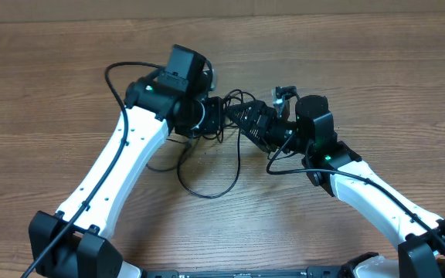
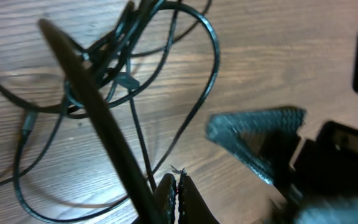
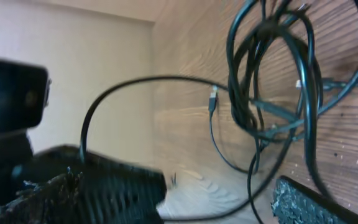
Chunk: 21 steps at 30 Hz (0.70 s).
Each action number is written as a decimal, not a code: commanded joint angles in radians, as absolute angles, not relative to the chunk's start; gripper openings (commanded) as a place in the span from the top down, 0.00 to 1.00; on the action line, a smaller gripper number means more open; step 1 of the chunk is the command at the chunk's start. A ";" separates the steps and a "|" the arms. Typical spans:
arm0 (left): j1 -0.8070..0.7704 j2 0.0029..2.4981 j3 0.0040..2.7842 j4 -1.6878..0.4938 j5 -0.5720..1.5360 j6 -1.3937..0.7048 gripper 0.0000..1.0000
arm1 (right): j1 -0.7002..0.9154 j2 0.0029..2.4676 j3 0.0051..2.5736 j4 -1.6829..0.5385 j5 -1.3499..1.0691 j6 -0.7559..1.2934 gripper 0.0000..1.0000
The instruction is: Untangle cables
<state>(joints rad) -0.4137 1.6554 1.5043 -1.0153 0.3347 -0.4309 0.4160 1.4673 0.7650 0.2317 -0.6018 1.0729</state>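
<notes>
Black cables (image 3: 253,106) bunch just ahead of my right pincer (image 3: 219,193), jaws spread; my left pincer (image 2: 176,190) clenches 1 strand.

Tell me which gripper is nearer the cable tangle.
Left. The left gripper is shut, a strand of the cable tangle at its tips; the right gripper stands open just beside it.
</notes>
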 commanded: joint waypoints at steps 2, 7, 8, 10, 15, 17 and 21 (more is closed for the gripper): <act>-0.447 1.660 1.507 -1.010 0.372 -0.388 0.96 | 0.420 1.478 0.787 0.226 -0.513 1.069 0.02; -0.458 1.660 1.507 -1.008 0.363 -0.387 0.96 | 0.420 1.489 0.787 0.215 -0.488 1.068 0.04; -0.458 1.660 1.507 -1.009 0.349 -0.387 0.96 | 0.420 1.489 0.787 0.210 -0.487 1.069 0.04; -0.457 1.660 1.507 -1.015 0.303 -0.388 0.87 | 0.420 1.489 0.787 0.197 -0.486 1.069 0.04; -0.457 1.660 1.507 -1.040 0.143 -0.389 0.00 | 0.419 1.489 0.787 0.173 -0.486 1.068 0.04; -0.456 1.660 1.507 -1.050 0.094 -0.389 0.01 | 0.419 1.489 0.787 0.174 -0.486 1.069 0.04; -0.440 1.660 1.507 -1.077 -0.015 -0.423 0.01 | 0.419 1.489 0.787 0.174 -0.486 1.068 0.05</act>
<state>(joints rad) -0.4511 1.6554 1.5043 -1.0592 0.1169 -0.4084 0.4141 1.4830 0.7650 0.1715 -0.4931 1.0729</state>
